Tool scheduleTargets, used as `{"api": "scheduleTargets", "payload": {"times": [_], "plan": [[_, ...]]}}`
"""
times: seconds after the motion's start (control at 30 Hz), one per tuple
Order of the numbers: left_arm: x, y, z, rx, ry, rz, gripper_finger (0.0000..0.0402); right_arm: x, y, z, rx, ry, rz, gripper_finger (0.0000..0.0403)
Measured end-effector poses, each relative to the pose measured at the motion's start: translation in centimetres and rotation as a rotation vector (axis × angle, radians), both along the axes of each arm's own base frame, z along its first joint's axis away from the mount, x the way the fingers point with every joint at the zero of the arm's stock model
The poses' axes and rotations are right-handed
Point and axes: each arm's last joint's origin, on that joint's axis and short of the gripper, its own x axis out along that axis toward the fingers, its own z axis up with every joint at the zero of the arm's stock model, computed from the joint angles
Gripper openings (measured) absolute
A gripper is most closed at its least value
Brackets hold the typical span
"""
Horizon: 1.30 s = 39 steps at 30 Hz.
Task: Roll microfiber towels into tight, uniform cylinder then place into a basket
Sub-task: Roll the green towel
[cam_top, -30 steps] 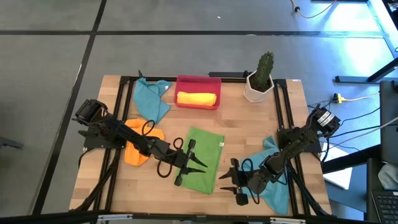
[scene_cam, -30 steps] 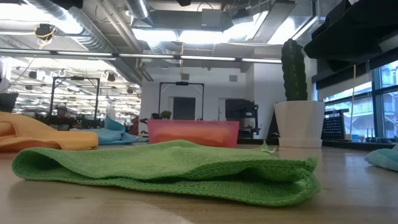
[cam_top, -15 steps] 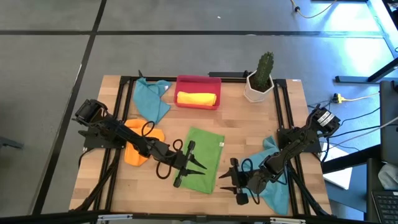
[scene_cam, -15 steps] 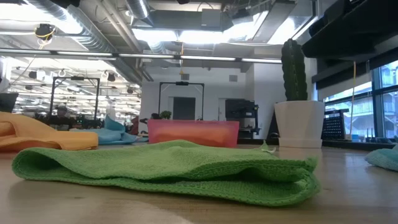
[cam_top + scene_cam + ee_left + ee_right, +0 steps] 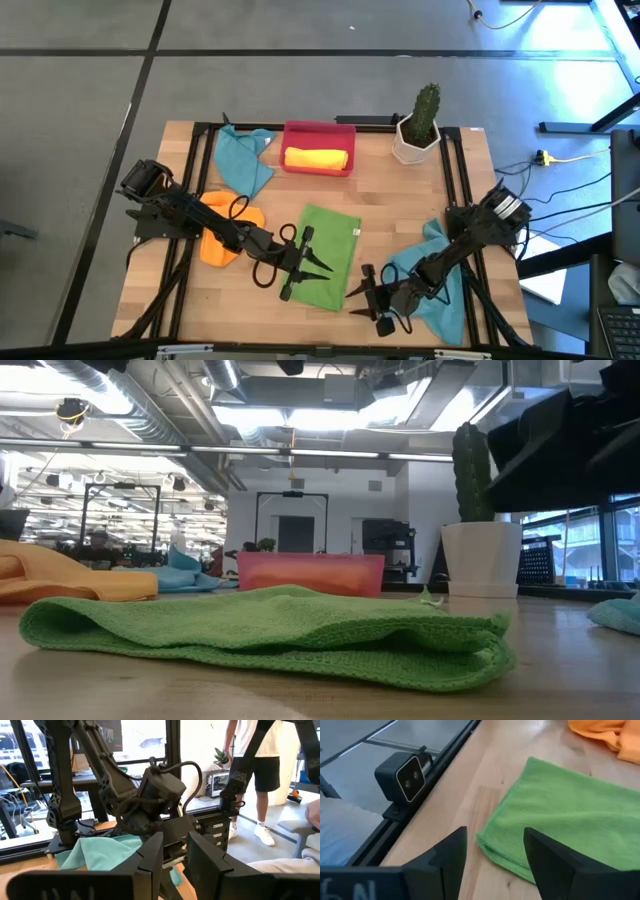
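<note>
Left gripper (image 5: pixel 318 250): over green towel's left part; fingers slightly apart, empty
Green towel (image 5: pixel 328 256): flat on table, between both grippers
Right gripper (image 5: pixel 357 296): at towel's near right corner; fingers apart, empty
Basket (image 5: pixel 318 131): beyond towel, holding yellow roll (image 5: pixel 317 158)

Grey floor (image 5: pixel 300 90) with dark seams, bright ceiling lights (image 5: pixel 300 415), exposed ducts (image 5: pixel 150 410), large windows (image 5: pixel 570 550)

One camera looks straight down, one level across the surface (image 5: pixel 400 200), both sharing the green towel (image 5: pixel 328 255).
</note>
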Motion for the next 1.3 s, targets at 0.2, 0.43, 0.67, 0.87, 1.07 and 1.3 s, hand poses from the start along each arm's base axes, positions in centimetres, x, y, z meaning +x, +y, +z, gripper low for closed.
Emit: {"api": "scheduleTargets", "payload": {"times": [0.2, 0.43, 0.67, 0.87, 1.07, 1.3], "plan": [[0.0, 0.0, 0.0, 0.059, -0.019, 0.001, 0.0080, 0.1, 0.1, -0.2, -0.004, -0.014, 0.009, 0.0205], [0.3, 0.8, 0.1, 0.081, -0.034, 0.028, 0.0080, 1.1, 1.1, -0.1, 0.030, -0.049, 0.052, 0.0269], [0.8, 1.9, 0.2, 0.069, -0.040, 0.063, 0.0080, 3.3, 2.5, -2.1, -0.113, 0.037, 0.063, 0.0307], [0.9, 2.5, 0.2, 0.069, -0.040, 0.080, 0.0080, 3.8, 2.8, -1.8, -0.180, 0.087, 0.019, 0.0301], [1.0, 2.7, 0.2, 0.069, -0.040, 0.085, 0.0080, 3.7, 2.7, -2.1, -0.202, 0.118, 0.016, 0.0285], [1.0, 2.7, 0.2, 0.069, -0.041, 0.085, 0.0080, 3.5, 2.5, -2.3, -0.205, 0.146, 0.006, 0.0266]]}}
